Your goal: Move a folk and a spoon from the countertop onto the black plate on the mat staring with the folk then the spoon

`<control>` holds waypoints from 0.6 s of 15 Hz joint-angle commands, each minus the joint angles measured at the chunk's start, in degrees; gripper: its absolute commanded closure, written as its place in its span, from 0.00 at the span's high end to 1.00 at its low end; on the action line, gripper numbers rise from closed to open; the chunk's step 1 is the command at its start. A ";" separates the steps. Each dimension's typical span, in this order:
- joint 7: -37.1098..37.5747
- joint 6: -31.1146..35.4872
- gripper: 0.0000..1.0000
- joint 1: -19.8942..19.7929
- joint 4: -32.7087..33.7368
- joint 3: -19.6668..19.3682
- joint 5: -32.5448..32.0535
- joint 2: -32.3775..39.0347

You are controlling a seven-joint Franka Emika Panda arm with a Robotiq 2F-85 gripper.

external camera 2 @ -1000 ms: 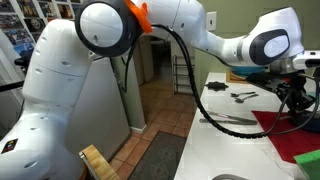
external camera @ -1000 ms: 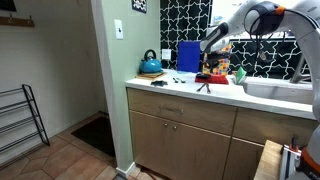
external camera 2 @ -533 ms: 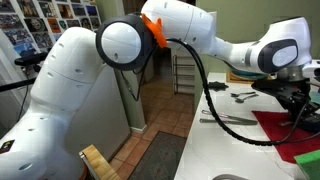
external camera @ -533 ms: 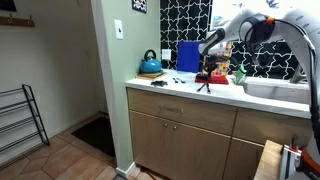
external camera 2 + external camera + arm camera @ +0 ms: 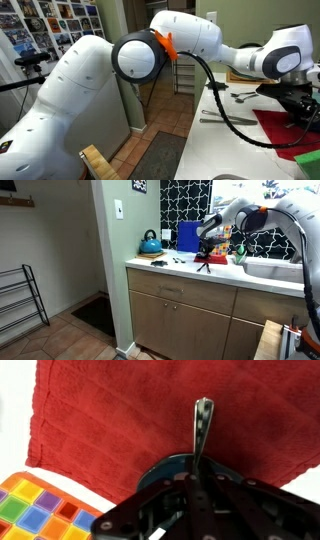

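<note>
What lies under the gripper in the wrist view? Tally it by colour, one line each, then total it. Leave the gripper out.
Red: 1, the mat
Black: 1, the black plate
Silver: 1, the utensil, only its handle showing
Multicoloured: 1, the checkered cloth
Total: 4

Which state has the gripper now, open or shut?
Shut: the gripper clamps a metal utensil above the red mat in the wrist view.
</note>
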 commanded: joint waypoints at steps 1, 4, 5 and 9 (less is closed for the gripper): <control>-3.33 -2.43 0.02 -1.61 5.29 1.42 1.21 3.39; -4.19 -3.04 0.02 -1.98 6.46 1.84 1.13 4.19; -4.31 -3.18 0.02 -2.11 6.93 1.99 1.12 4.53; -4.78 -3.58 0.09 -2.57 8.06 2.43 1.23 5.21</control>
